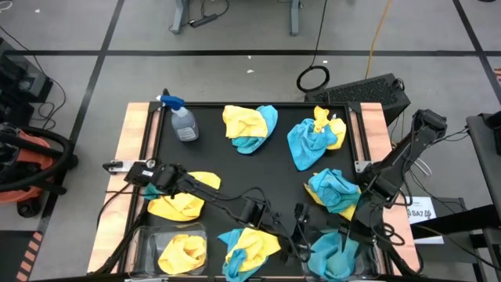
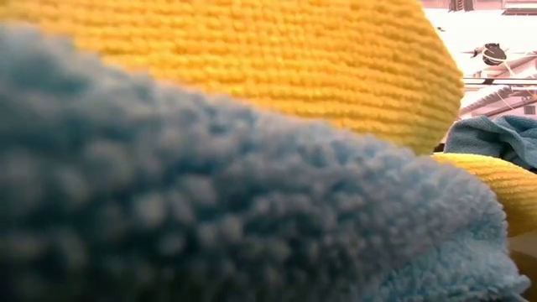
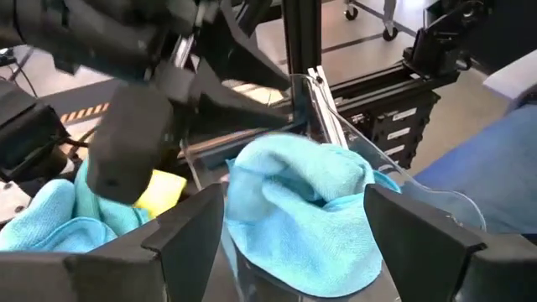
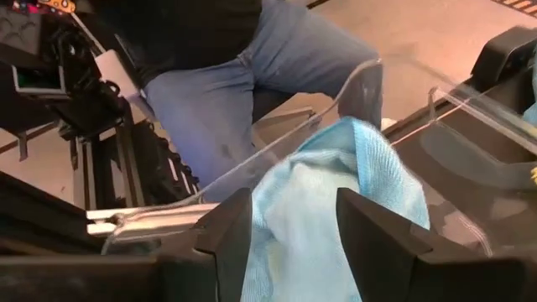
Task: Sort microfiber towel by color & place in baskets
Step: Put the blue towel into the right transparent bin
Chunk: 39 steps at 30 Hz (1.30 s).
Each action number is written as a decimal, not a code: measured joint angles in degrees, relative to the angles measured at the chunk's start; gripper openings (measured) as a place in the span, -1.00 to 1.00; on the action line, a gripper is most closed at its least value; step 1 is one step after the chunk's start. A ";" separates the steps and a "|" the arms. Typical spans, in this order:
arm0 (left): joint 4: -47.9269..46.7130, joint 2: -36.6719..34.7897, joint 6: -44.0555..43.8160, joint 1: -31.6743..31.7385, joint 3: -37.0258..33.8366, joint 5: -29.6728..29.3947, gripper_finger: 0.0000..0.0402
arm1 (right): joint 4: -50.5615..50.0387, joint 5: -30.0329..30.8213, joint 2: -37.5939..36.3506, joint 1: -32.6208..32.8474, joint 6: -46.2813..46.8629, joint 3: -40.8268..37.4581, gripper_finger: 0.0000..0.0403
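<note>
Both grippers met over the right-hand clear basket (image 1: 338, 262), where turquoise towels were piling up.

Your left gripper (image 3: 294, 231) stood wide apart, straddling a turquoise towel (image 3: 302, 201) in that basket without pinching it; your right gripper (image 4: 294, 226) was half-closed on a pale turquoise towel (image 4: 327, 201) inside the basket's clear walls (image 4: 361, 88). You worked on a black table top (image 1: 211, 153) edged in pale wood, with a spray bottle (image 1: 182, 119) at its far left. Loose yellow-and-turquoise heaps (image 1: 250, 127) lay behind the grippers; yellow towels (image 1: 182, 252) filled the left basket (image 1: 149, 239). In front of the right basket sat a person in jeans (image 4: 226, 84).
</note>
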 joint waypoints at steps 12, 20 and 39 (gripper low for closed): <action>-2.37 0.00 -4.51 -1.16 0.00 -7.16 0.47 | -1.69 1.91 4.58 3.70 -7.05 0.42 -0.55; -3.11 0.00 -5.83 -1.21 0.00 -8.84 0.47 | 1.21 8.20 10.77 4.04 -15.13 0.40 -0.96; -7.66 0.00 -5.83 -0.77 0.00 -9.95 0.47 | 0.95 7.79 20.02 4.04 -13.74 1.61 -0.98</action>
